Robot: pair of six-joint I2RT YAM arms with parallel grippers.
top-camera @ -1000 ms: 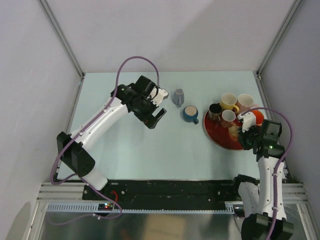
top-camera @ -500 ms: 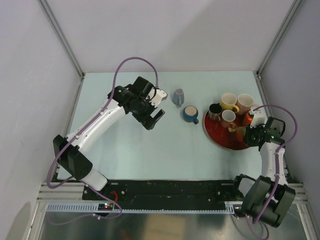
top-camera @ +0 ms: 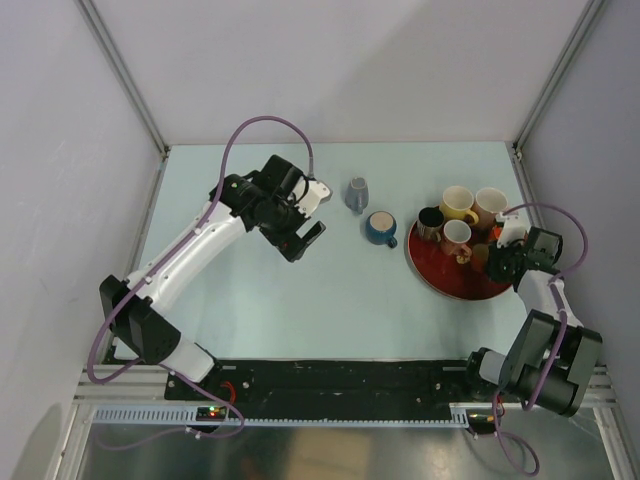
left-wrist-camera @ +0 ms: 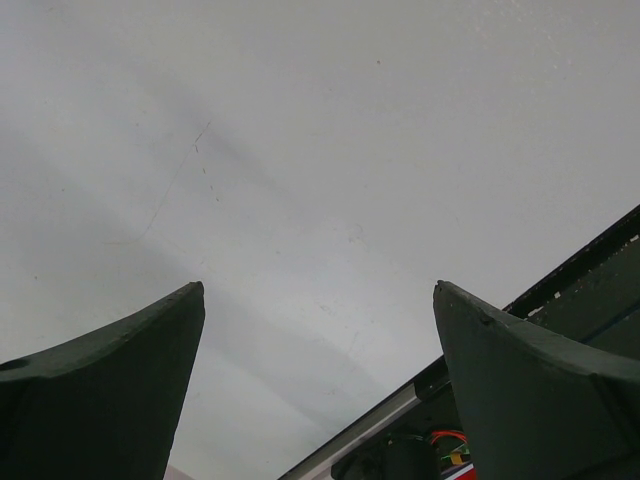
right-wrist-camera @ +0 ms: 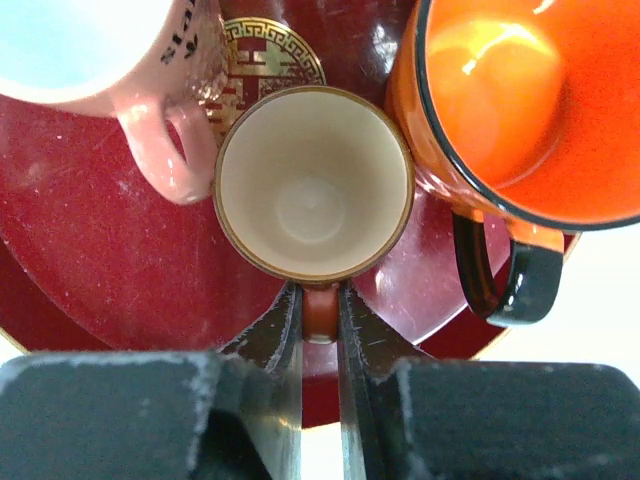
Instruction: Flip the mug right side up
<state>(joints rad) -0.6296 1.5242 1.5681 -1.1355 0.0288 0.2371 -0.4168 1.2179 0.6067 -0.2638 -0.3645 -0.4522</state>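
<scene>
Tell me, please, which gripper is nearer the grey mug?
Left. The left gripper is just left of the grey mug; the right gripper is far right, holding a cup on the tray.

Left jaws spread wide, right jaws pinched

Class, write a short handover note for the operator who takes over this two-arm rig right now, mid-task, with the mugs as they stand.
Left gripper: open, holding nothing, above the table, left of the grey cup.
Right gripper: shut on the handle of the small brown cup.
Things: that cup sits mouth up on the red tray, between the pink mug and the orange mug.
Done: the held cup looks right side up.
Left: open the right gripper and back off without nudging the neighbours. The grey cup may be mouth down; it is too small to tell, so check it.
</scene>
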